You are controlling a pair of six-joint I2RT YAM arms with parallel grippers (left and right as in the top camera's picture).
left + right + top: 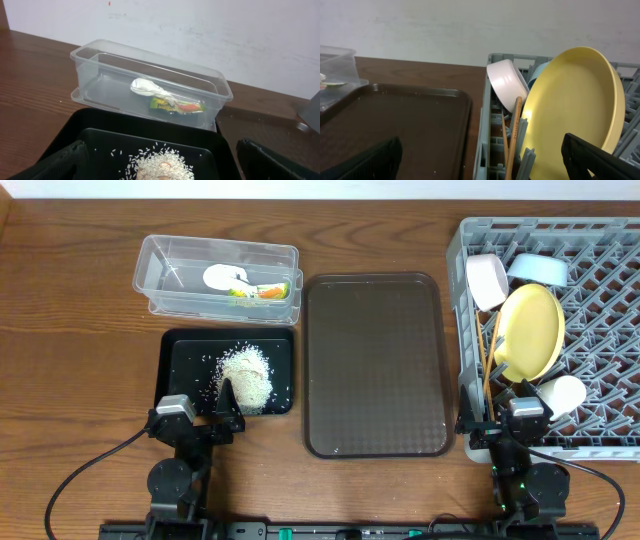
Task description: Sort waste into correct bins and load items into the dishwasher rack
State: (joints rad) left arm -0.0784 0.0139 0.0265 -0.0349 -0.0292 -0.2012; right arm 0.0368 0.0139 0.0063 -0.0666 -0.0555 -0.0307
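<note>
Well, grainy rice heap (247,375), black tray (180,352)

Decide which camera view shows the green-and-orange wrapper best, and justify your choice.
Left wrist: the wrapper lies near and large in the clear tub, its print visible. Overhead shows it only as a small coloured speck. Right wrist shows only the tub's corner.

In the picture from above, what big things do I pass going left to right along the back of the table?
clear tub → brown serving tray → grey dishwasher rack
</note>
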